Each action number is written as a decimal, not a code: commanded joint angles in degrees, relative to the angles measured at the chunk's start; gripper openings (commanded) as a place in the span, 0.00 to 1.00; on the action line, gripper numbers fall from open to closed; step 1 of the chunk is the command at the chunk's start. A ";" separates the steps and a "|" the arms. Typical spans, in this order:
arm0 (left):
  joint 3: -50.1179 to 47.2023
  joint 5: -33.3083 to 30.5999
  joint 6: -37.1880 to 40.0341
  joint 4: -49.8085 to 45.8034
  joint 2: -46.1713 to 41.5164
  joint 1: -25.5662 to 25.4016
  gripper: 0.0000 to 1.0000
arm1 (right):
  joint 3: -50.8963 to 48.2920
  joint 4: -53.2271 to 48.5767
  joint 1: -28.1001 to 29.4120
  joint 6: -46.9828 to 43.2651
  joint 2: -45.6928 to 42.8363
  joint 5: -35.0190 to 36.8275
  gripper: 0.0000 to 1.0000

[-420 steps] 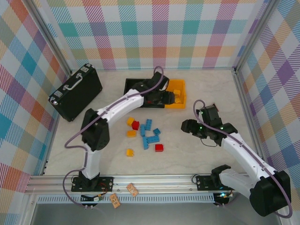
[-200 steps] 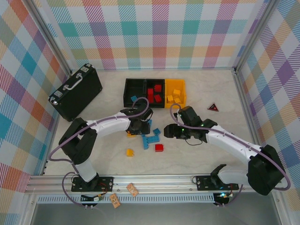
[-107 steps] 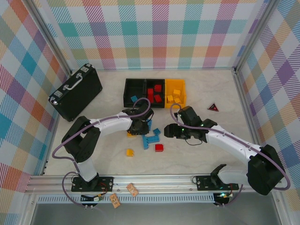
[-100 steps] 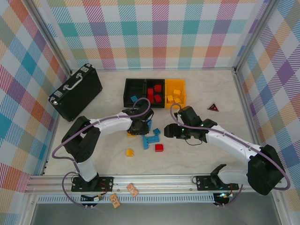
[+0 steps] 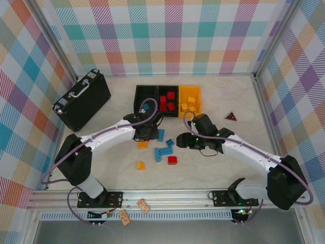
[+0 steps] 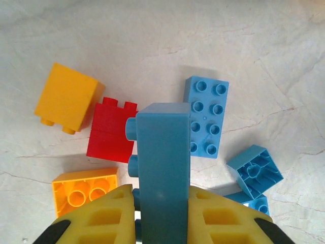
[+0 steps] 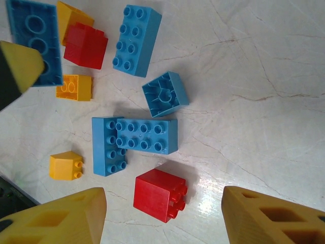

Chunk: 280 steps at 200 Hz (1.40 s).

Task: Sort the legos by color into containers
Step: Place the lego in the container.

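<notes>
A long blue lego point(image 6: 163, 152) is clamped upright between the yellow fingers point(image 6: 109, 216) of the left gripper point(image 5: 144, 133), held over the loose pile at the table's centre. Below it, a red brick point(image 6: 111, 133) touches an orange brick point(image 6: 66, 96) at its 10 o'clock. A pale blue eight-stud brick point(image 6: 208, 117) lies just beside, at 3 o'clock.

The right gripper point(image 7: 163, 203) hangs with its jaws wide apart, holding nothing. A red square brick point(image 7: 160, 195) lies under it with a gap on either side.

The containers point(image 5: 137, 94) line the far side at 12 o'clock, well apart from the pile. A black briefcase point(image 5: 81, 99) lies at 10 o'clock and a small dark triangle point(image 5: 231, 116) at 2 o'clock. Bare tabletop point(image 5: 203, 178) runs along the near edge at 6 o'clock.
</notes>
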 commanded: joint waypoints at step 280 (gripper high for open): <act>48.14 4.20 10.82 -5.70 38.33 18.55 0.31 | 5.72 -0.77 0.30 -0.24 2.90 1.17 0.62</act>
